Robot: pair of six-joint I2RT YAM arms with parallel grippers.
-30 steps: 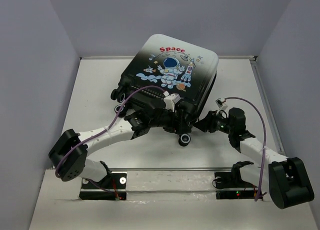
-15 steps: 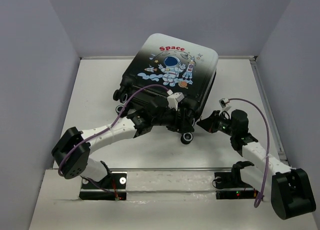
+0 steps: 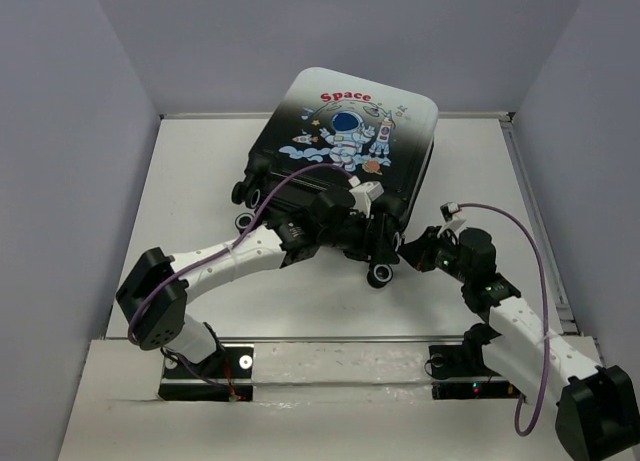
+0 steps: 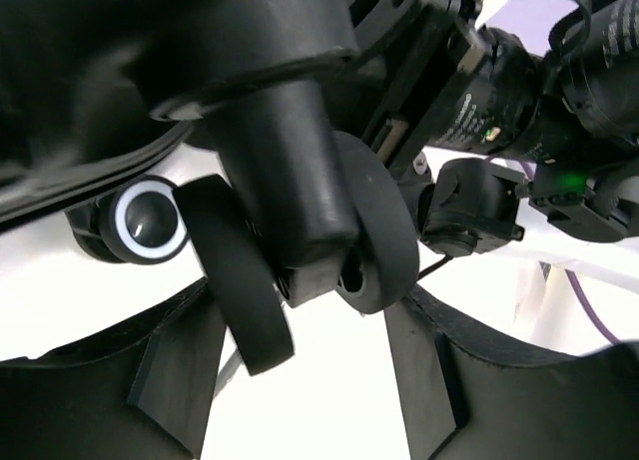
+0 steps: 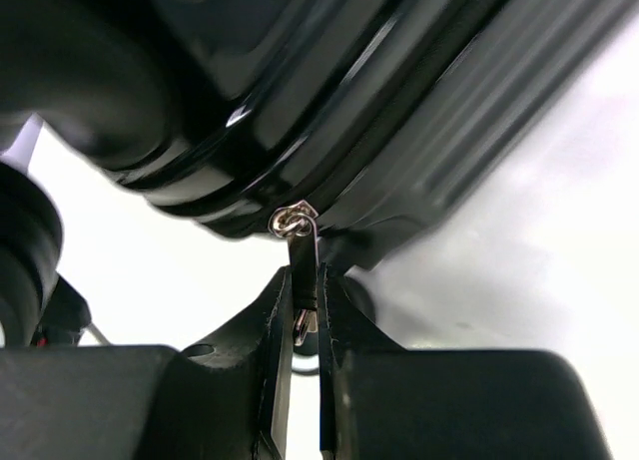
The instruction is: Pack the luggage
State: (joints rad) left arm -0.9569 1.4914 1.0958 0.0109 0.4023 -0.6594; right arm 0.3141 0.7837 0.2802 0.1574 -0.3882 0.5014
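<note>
The luggage (image 3: 345,146) lies closed on the table, astronaut and red "Space" print up, wheels toward me. My left gripper (image 3: 383,246) is at its near right corner. In the left wrist view the left gripper (image 4: 305,310) is open, its fingers (image 4: 180,370) straddling a black twin wheel (image 4: 374,230). My right gripper (image 3: 410,249) is just right of that corner wheel (image 3: 380,275). In the right wrist view the right gripper (image 5: 305,290) is shut on the dark zipper pull (image 5: 304,270), which hangs from the silver slider (image 5: 293,221) on the black shell's seam.
The white table (image 3: 200,181) is walled on three sides. Two more wheels (image 3: 243,221) stick out at the luggage's near left. A metal rail (image 3: 340,338) runs along the near edge. The right arm (image 4: 519,91) is close in front of the left wrist camera.
My left gripper has slid right along the luggage's near edge to the corner wheel. My right gripper has closed on the zipper pull. The luggage has turned a little.
</note>
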